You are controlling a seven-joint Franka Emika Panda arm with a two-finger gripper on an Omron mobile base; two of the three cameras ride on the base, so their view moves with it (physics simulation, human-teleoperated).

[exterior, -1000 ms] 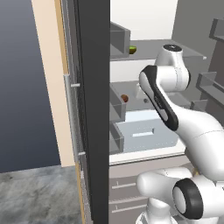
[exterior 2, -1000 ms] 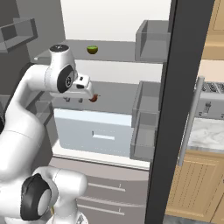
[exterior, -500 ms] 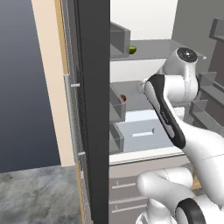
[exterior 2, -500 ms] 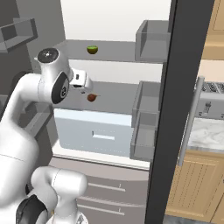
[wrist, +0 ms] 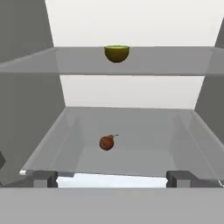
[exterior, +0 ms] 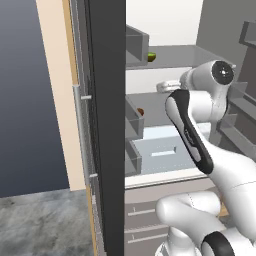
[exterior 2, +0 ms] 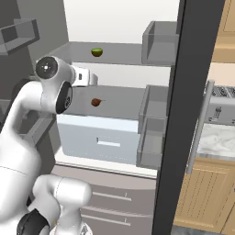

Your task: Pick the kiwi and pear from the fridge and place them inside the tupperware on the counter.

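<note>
The fridge (exterior 2: 184, 114) stands open. On its upper shelf sits the kiwi (wrist: 117, 53), lime green, also seen as kiwi (exterior 2: 97, 52) and kiwi (exterior: 151, 56). The brown pear (wrist: 106, 142) lies on the middle shelf, stem to the right; it is the pear (exterior 2: 96, 102) and, half hidden behind a door bin, the pear (exterior: 140, 112). My gripper (wrist: 113, 179) is open at the front of the middle shelf, short of the pear, with nothing between its fingers. From the side the gripper (exterior 2: 94, 79) hangs above and left of the pear. The tupperware is out of view.
A pale drawer (exterior 2: 105, 135) sits under the middle shelf. Grey door bins (exterior 2: 156, 128) line the dark door on the right, and another door (exterior: 107, 125) stands at the left. A silver toaster (exterior 2: 219, 110) rests on the marble counter (exterior 2: 215, 137) beyond the door.
The gripper has opened wide and the hand has risen slightly and drawn back from the pear. The arm's elbow swung outward. The pear has shifted slightly; the kiwi has not moved.
</note>
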